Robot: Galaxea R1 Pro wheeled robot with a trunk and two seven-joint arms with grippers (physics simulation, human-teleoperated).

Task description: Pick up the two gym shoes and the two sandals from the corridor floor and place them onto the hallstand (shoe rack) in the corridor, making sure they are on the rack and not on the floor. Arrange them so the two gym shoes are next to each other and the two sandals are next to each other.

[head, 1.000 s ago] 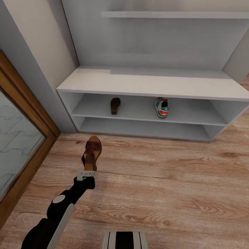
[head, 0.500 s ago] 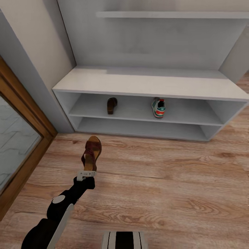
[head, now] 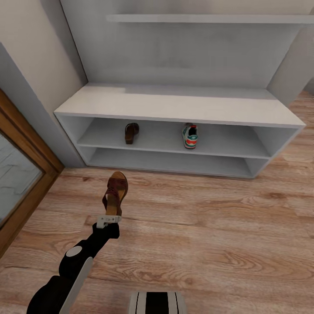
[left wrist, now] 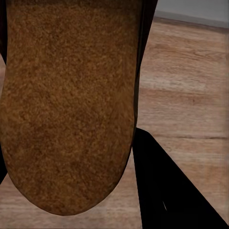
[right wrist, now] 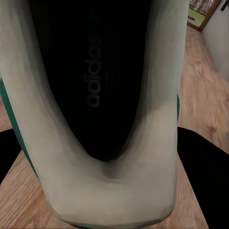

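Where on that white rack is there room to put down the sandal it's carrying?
The upper shelf of the rack is bare left of the shelved sandal, between it and the sneaker, and right of the sneaker. The lower shelf and flat top look free. The left claw carries the sandal.

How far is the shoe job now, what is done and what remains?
Done: one sandal and one gym shoe stand on the upper shelf of the hallstand, well apart. In hand: the left gripper holds the second sandal above the floor; the right wrist view shows the second gym shoe close up, apparently held. Left: place both beside their partners.
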